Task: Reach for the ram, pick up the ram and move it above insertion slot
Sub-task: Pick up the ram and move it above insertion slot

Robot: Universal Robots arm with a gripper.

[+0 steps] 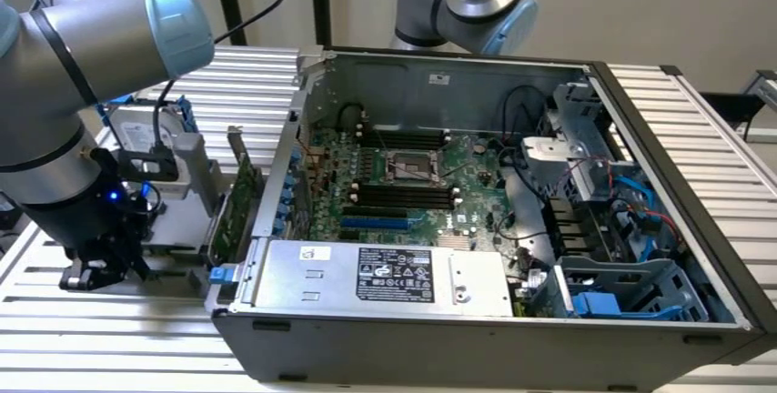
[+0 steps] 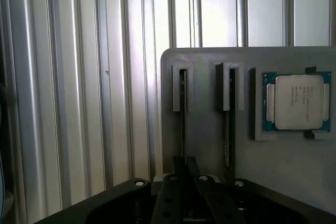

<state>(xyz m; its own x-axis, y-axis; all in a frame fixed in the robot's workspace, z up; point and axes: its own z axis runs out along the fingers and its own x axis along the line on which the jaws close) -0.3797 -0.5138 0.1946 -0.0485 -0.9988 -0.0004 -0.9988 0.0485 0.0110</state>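
**Pincer closed on ram at the holding tray; case stands apart**

Pincer: In the wrist view the pincer is drawn narrow. Its two dark fingertips sit on either side of the ram with no visible gap, so it holds the ram by its thin edge. In the exterior view the pincer is low over the grey tray, pointing down at it.

Ram: It stands on its long edge in the grey tray. One end is seated in a slotted bracket and the other end runs in between the fingertips. It has not left the tray.

Neighbouring items: A second memory stick stands on edge in the adjacent bracket, parallel to the ram and apart from it. It lies between the ram and a processor, which is seated flat in its own recess of the tray.

Position on the tabletop: The tray rests on the ribbed aluminium tabletop, toward the tabletop edge at the exterior view's left. A hard drive in a blue frame and a green expansion card stand at the same station.

Computer case: It is open and occupies the tabletop's middle, just beside the tray on the exterior view's right. Its motherboard is exposed, well apart from the pincer and ram.
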